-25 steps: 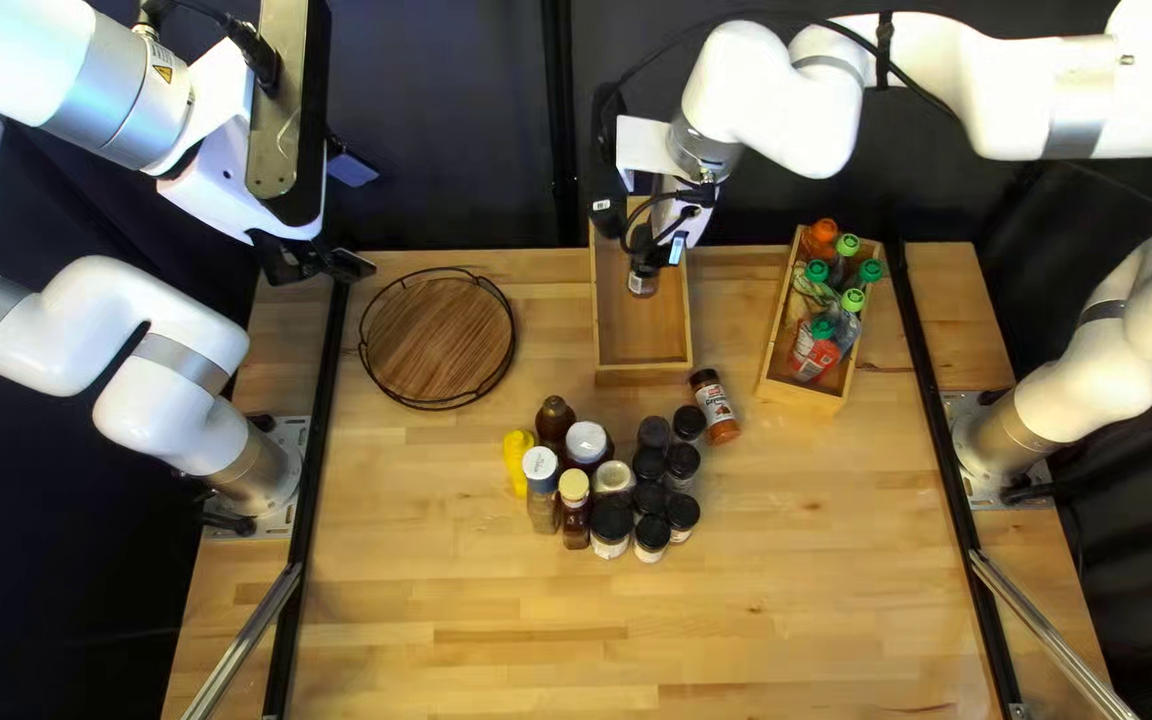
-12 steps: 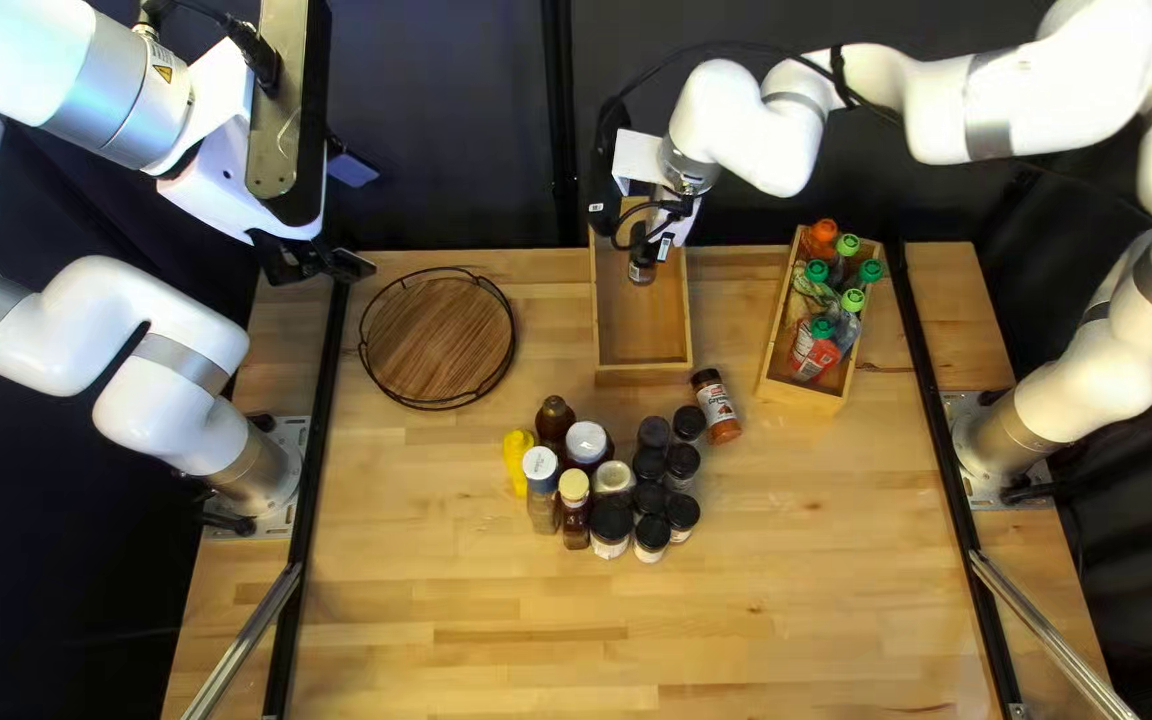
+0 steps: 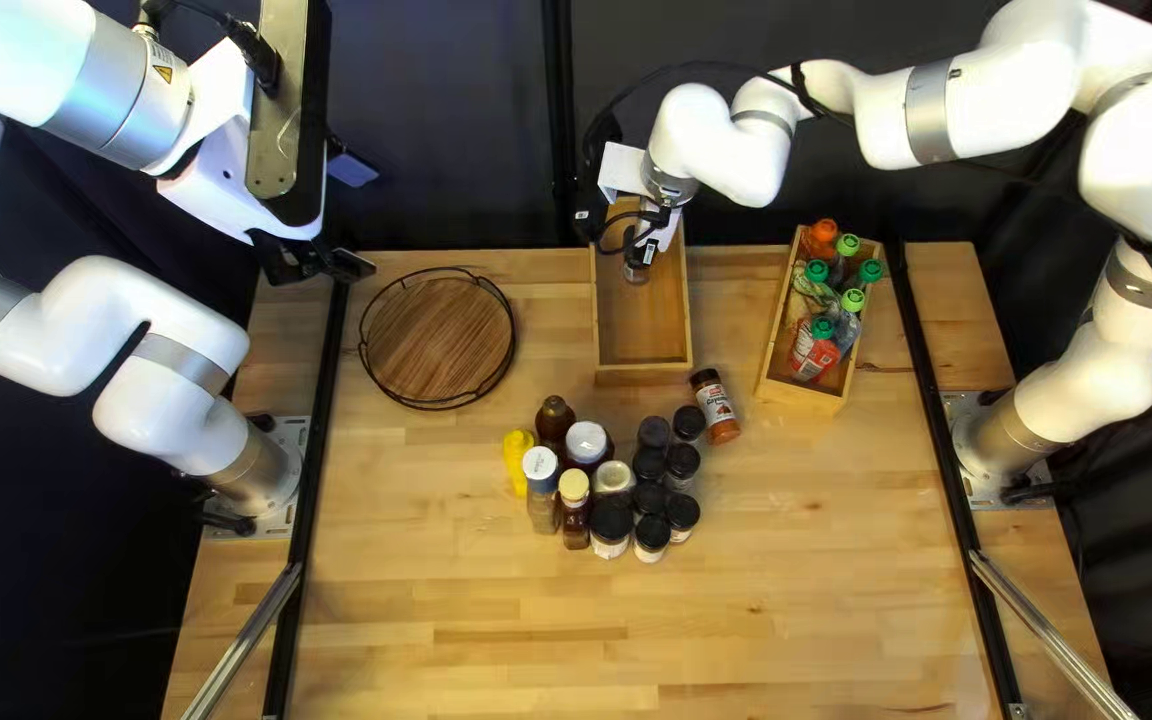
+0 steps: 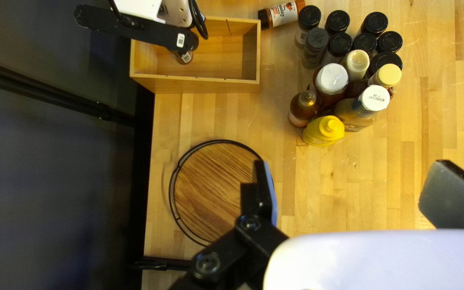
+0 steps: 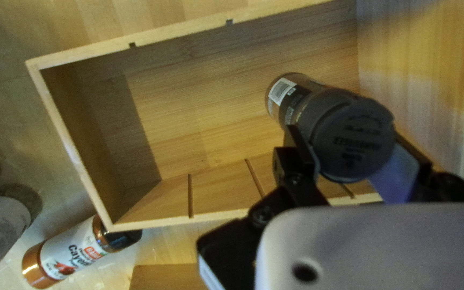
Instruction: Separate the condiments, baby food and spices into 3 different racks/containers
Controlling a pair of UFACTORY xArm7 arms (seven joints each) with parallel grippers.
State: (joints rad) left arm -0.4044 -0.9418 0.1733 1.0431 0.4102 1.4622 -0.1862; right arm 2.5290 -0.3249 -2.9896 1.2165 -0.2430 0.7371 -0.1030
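PLACE: robotics lab, by its look | two white robot arms [image 3: 170, 320] on metal base plates [image 3: 294, 434] | wooden surface [image 3: 736, 600] with black rails [image 3: 323, 400] and metal bars [image 3: 246, 640] | dark curtain [image 3: 456, 147] behind

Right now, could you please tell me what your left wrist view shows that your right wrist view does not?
Only the left wrist view shows the round board, the yellow bottle and the open left gripper.
Only the right wrist view shows the right gripper with both fingers against a jar.
Both show that jar, the wooden box and the orange jar lying beside it.
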